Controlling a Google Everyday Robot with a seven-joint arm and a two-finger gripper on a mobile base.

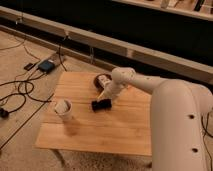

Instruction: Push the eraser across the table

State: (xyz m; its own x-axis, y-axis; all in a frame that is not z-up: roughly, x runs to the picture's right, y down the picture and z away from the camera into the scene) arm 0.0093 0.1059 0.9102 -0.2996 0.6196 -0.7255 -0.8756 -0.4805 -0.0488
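Wooden table (120, 130) holds the eraser (101, 104), gripper (107, 96) just above it; cup (63, 108) left of the eraser.

One table (95, 127) is seen, with one eraser (101, 104), one cup (63, 108) and one dark round dish (102, 80) counted on it. One gripper (106, 96) is positioned just above the eraser.
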